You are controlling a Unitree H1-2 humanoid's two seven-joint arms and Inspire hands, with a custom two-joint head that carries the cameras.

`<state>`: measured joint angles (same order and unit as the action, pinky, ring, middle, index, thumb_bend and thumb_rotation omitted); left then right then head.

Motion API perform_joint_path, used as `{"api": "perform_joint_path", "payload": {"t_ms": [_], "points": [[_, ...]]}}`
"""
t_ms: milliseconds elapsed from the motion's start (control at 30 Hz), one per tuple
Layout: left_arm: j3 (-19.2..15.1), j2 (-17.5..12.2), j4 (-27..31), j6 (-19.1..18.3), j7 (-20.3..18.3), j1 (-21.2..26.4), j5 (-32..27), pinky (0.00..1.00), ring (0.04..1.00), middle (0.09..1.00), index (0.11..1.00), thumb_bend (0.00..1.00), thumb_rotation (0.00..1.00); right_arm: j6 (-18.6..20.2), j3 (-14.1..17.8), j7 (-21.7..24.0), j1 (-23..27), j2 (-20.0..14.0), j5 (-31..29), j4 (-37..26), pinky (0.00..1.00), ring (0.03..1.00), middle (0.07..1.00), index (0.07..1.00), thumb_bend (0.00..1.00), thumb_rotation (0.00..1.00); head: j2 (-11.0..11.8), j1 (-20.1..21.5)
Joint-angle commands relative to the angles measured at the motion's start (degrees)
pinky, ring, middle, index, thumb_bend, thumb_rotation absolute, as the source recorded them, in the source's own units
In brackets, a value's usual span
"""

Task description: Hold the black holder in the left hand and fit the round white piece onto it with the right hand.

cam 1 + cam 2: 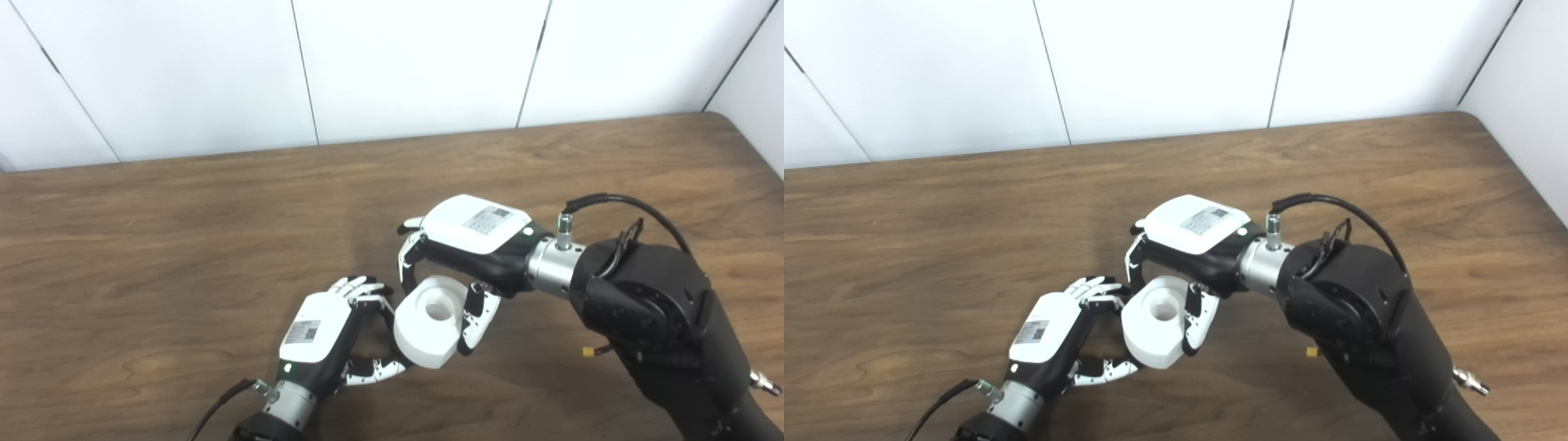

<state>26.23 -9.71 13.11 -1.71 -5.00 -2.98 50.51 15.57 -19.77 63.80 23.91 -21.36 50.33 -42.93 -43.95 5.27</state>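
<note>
Entering from the lower left of the frame, the left hand (318, 334) is curling its fingers (361, 286) and thumb toward the centre. The black holder is not showing in either view; whether this hand is clamping it I cannot tell, since the hand's back and the white piece (429, 327) are hiding the palm side. The thumb is held above the table (153, 245) just under the piece's near edge.

Sitting low centre, the white piece is a thick round block with a hole (437, 310) in its upper face, tilted toward the left hand. Its rim is meeting or nearly meeting the left fingertips.

Reaching in from the right side, the right hand (1182, 257) is clamping the piece: fingers over the far rim, thumb (478, 318) pressing the near-right side. The wrist and dark forearm are filling the lower right.

Beyond, bare wood is running to the white wall panels across the top.

Judgement: the fitting step is under way. To do it well, the right hand should be keeping the hole's axis lined up with whatever the left is presenting, pushing straight rather than at a slant, while the left is holding firm against the push. Jamming from misalignment is the chief risk, and seating cannot be confirmed from here.
</note>
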Motion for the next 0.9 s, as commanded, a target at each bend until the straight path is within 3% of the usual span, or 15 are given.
{"api": "perform_joint_path", "payload": {"t_ms": [0,667,700,733,867], "points": [[0.6,-0.5,-1.2,-1.9,-3.5,-2.0,-0.5,0.9,0.884,0.801,0.488,0.52,0.05,-1.5,0.8,-2.3,0.6,0.0,0.2,-0.2,0.85,0.908,0.752,0.482,0.52,0.13,-0.1,0.0],[0.8,0.0,-1.5,-2.1,-3.2,-2.1,0.2,0.89,0.883,0.801,0.488,0.52,0.05,-4.3,0.8,-4.2,-0.7,-0.3,1.4,1.7,0.83,0.909,0.763,0.492,0.52,0.14,-0.3,-1.3],[0.8,0.1,-1.4,-2.2,-3.3,-2.1,0.2,0.89,0.884,0.801,0.488,0.52,0.05,-4.5,0.7,-4.1,-0.6,-0.3,1.4,1.8,0.82,0.907,0.763,0.566,0.76,0.17,-0.2,-1.4],[0.8,0.1,-1.4,-2.3,-3.3,-2.1,0.3,0.89,0.884,0.801,0.488,0.52,0.05,-4.6,0.6,-4.1,-0.6,-0.3,1.4,1.8,0.82,0.906,0.767,0.6,0.85,0.19,-0.2,-1.4],[0.8,0.1,-1.5,-2.2,-3.2,-2.1,0.3,0.89,0.886,0.802,0.488,0.52,0.05,-4.7,0.7,-3.8,-0.4,-0.3,1.0,1.7,0.82,0.906,0.793,0.659,0.96,0.24,0.0,-1.5]]}}
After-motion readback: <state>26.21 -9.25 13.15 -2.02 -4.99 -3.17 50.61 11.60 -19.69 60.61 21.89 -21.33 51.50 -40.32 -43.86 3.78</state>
